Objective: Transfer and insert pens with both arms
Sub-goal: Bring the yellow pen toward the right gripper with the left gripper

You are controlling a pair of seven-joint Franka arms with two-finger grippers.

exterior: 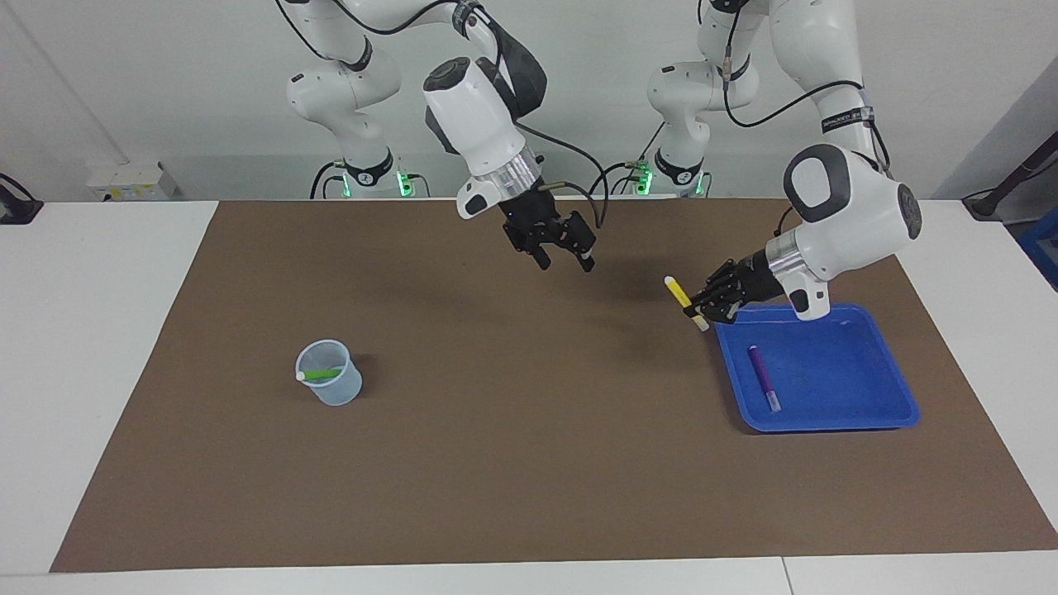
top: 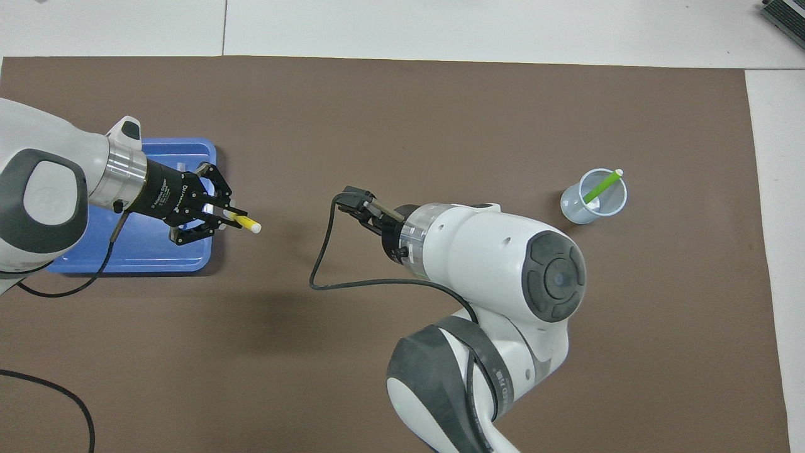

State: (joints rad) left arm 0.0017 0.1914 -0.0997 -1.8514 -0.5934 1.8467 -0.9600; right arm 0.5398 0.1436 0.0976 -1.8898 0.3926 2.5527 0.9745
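The left gripper (exterior: 699, 307), clamped on the yellow pen (exterior: 685, 302), should present its free length level to the right gripper (exterior: 564, 259), seemingly open alongside, before letting go.

- You get bright, even light from overhead, with both views sharp.
- Soft arm shadows fall on the brown mat (exterior: 529, 463).
- Glare sits at the blue tray's (top: 188, 267) 3 o'clock rim.
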